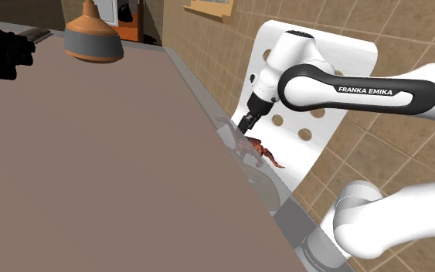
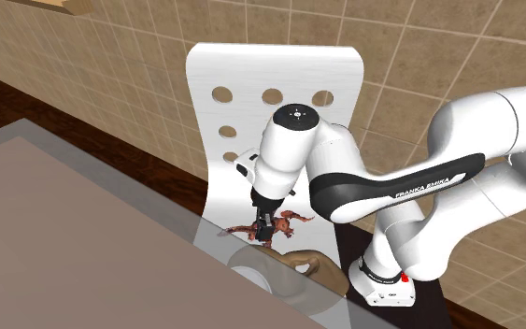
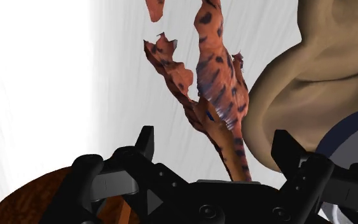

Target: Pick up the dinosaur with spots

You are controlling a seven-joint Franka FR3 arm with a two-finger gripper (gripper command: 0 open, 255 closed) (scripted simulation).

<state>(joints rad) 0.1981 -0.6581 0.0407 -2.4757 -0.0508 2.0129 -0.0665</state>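
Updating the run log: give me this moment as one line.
pincer: open | orange dinosaur with dark spots: between jaws, not clasped | white chair with round holes: behind it | pick: not done

Spotted dinosaur [image 3: 212,83] between the spread gripper [image 3: 215,145] fingers [image 3: 147,141]

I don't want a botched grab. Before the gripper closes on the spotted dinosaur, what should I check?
1. Right target: orange dinosaur with dark spots. Ok.
2. Jaws open: they stand apart. Ok.
3. Dinosaur between the jaws: its tail runs between them, untouched. Ok.
4. Clearance from the tan object beside the dinosaur: it lies close to one jaw. Cannot tell.
5. Jaws low enough toward the white chair under the dinosaur: cannot tell.
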